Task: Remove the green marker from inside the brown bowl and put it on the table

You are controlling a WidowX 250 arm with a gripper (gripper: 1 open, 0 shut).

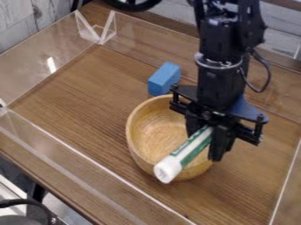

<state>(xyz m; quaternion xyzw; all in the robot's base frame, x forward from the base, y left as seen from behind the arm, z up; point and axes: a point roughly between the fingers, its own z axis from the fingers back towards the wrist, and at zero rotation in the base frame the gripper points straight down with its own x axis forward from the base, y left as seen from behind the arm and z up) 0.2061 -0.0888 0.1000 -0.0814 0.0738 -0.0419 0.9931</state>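
Note:
The green marker [185,158], white-barrelled with green print, hangs tilted over the near right rim of the brown bowl [153,132], its blunt white end pointing toward the front. My gripper [212,138] points steeply down and is shut on the marker's upper part. The bowl rests on the wood-grain table [83,88]; its inside looks bare apart from the marker crossing its rim. The marker's gripped end is hidden by the fingers.
A blue rectangular block [166,77] lies just behind the bowl. Low clear acrylic walls [41,141] edge the table, with a clear bracket [97,29] at the back left. Bare tabletop stretches to the left of the bowl.

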